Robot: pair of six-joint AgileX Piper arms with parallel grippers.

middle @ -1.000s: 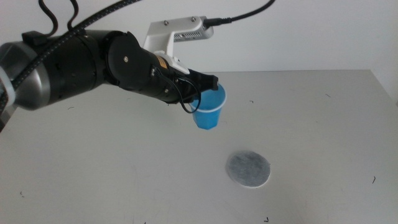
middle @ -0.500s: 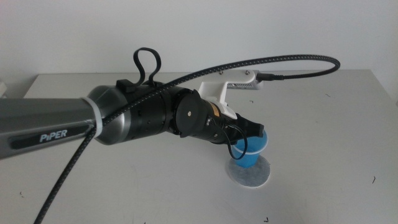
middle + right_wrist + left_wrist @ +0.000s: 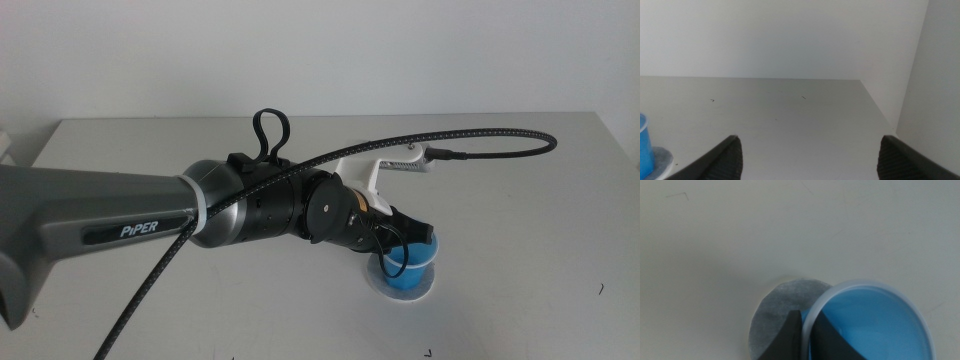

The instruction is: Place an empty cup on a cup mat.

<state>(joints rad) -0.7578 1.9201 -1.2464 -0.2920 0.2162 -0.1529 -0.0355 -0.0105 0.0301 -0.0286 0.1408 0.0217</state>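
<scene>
The blue cup (image 3: 410, 272) is upright over the grey cup mat (image 3: 427, 292), of which a broad part shows beside the cup. My left gripper (image 3: 416, 236) reaches in from the left and is shut on the cup's rim, one jaw inside and one outside. The left wrist view shows the cup's empty blue inside (image 3: 875, 325) with the mat (image 3: 775, 315) under it. The right wrist view shows the cup (image 3: 643, 145) down at the mat (image 3: 662, 159); I cannot tell if they touch. My right gripper (image 3: 810, 160) is open, empty, and out of the middle view.
The white table (image 3: 520, 180) is bare apart from the cup, the mat and small dark marks. The left arm's braided cable (image 3: 480, 135) arcs above the cup. A white wall stands behind the table, whose right edge (image 3: 880, 115) lies near my right gripper.
My left gripper has carried the cup right and toward the camera, from above the bare table to over the mat, and lowered it until the cup covers part of the mat.
</scene>
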